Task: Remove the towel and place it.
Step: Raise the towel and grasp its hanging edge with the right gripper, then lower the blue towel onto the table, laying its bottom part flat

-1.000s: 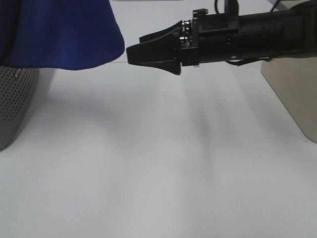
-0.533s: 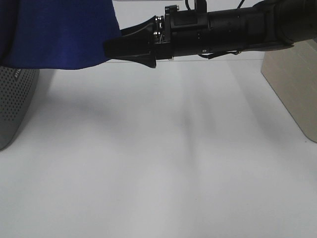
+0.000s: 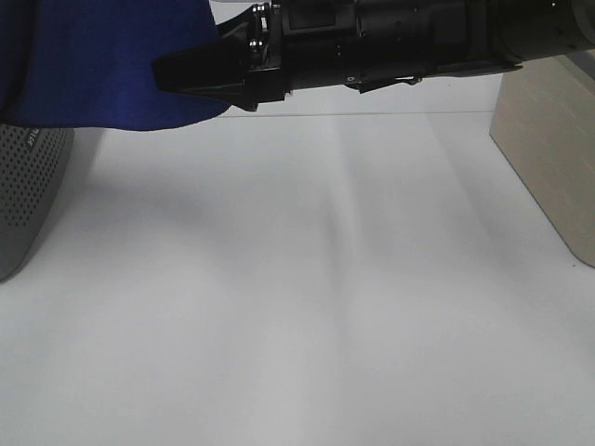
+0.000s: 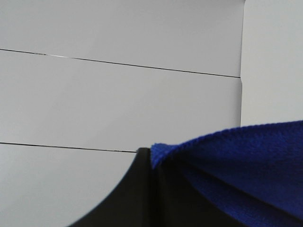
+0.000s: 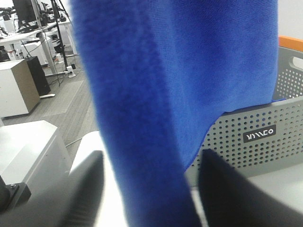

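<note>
1 towel, 1 basket, 2 grippers; the towel hangs down over the basket, its top cut off in the high view; the right gripper has its 2 fingers apart, 1 on each side of a towel fold, blurry up close; the left gripper shows only in its wrist view, 2 dark fingers shut together, pinching the towel.

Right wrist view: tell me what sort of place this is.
Likely a robotics lab or office workspace: behind the blue towel stand a desk carrying a monitor, and a low cabinet on grey flooring.
</note>
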